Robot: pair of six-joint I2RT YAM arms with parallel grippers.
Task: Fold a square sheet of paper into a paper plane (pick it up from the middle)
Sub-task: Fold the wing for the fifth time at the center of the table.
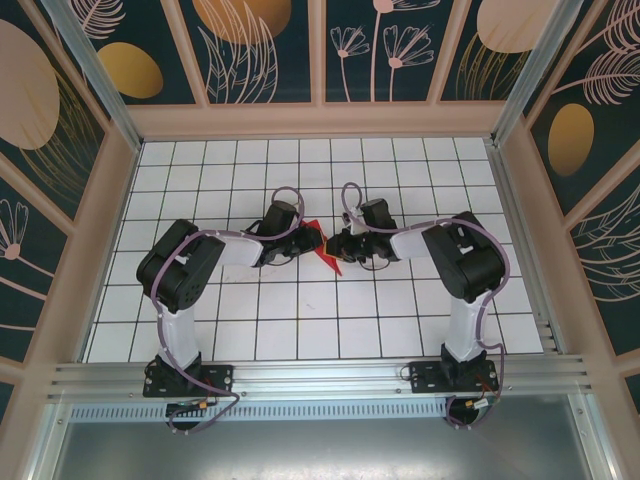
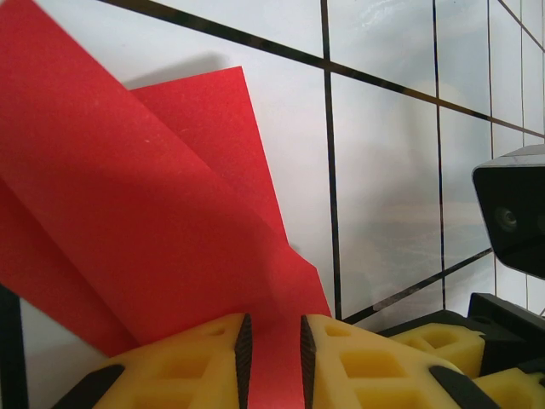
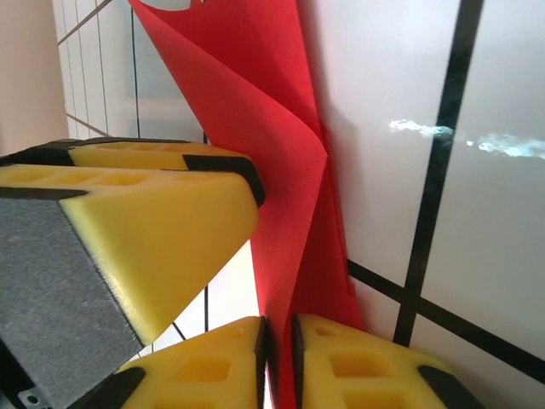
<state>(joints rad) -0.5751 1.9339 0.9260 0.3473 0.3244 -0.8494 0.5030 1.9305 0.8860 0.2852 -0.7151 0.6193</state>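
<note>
Two grippers, one item. My left gripper [image 2: 273, 345] is part open over the square sheet of paper [image 2: 153, 213], not yet pinching it, the jaws standing apart with a clear gap between the yellow pads. My right gripper [image 3: 278, 349] is working from the opposite side, its jaws closing down on a lower part of the folded red. The sheet is rising by both grippers as creased, overlapping flaps, not flat, and in my judgement it is partway toward a dart rather than a finished plane. From above, I am seeing it as a small red shape between the two wrists, near the middle of the table [image 1: 300, 330], with one point dipping toward the near side. Whether that point is touching the tiles I cannot tell. I am judging that the two-sided work is serving a purpose: one gripper is anchoring the layers while the other is lining up or pressing a crease, and standing the paper up is giving the pads room to reach around an edge. The grippers are working very close together, the left one's finger looming just beside the fold in the right wrist view, so a bump or a tear is a risk worth listing. Containers: I am finding nothing of the bowl or tray kind. The nearest thing is the walled enclosure [image 1: 105, 230] ringing the table, and it is holding the two arms and the one red sheet.
</note>
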